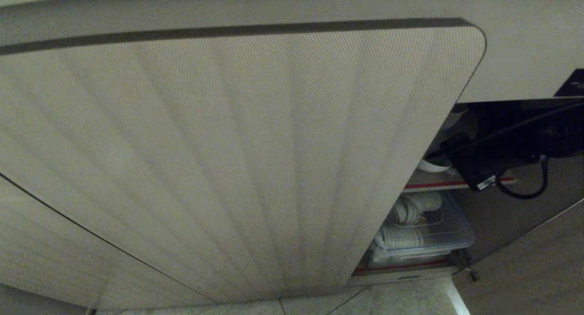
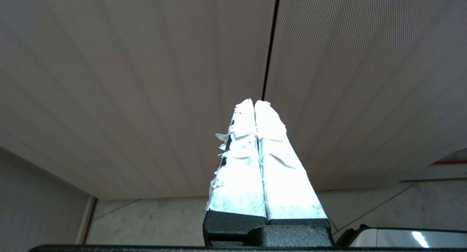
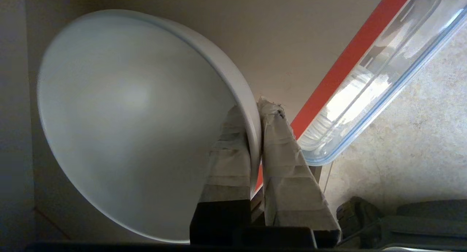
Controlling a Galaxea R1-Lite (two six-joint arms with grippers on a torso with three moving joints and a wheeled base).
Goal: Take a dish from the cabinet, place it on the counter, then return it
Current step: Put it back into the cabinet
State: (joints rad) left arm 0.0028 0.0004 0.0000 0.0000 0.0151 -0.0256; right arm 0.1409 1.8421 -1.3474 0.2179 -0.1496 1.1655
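Cabinet [image 1: 237, 160]: my head view is filled by its beige fluted door, standing in front of the opening; only a strip of the interior shows past the door's right edge.
Counter [image 1: 524, 59]: a pale band runs across the top of my head view, above the cabinet opening.
Floor [image 3: 419, 142]: speckled stone, seen below the cabinet from my right wrist.
Upper shelf [image 1: 438, 182]: brown board with a red front edge, inside the opening just past the door's right edge.
My right arm [image 1: 515, 141]: dark, reaching in from the right over the upper shelf's front edge, a black cable looping beneath it.
Clear bin [image 1: 456, 233]: a transparent, blue-rimmed container on the lower level, under the upper shelf, holding white crockery [image 1: 404, 223].
Dish [image 3: 138, 124]: the white bowl is tipped on edge in my right wrist view, its hollow facing my camera, at the cabinet opening by the shelf's red edge. In my head view only a white sliver of it shows on the upper shelf beside the door edge.
My right gripper [image 3: 257, 109]: taped fingers pinch the dish's rim, one inside the bowl and one outside.
My left gripper [image 2: 254, 102]: taped fingers pressed together, holding nothing, pointing at the seam between two fluted doors.
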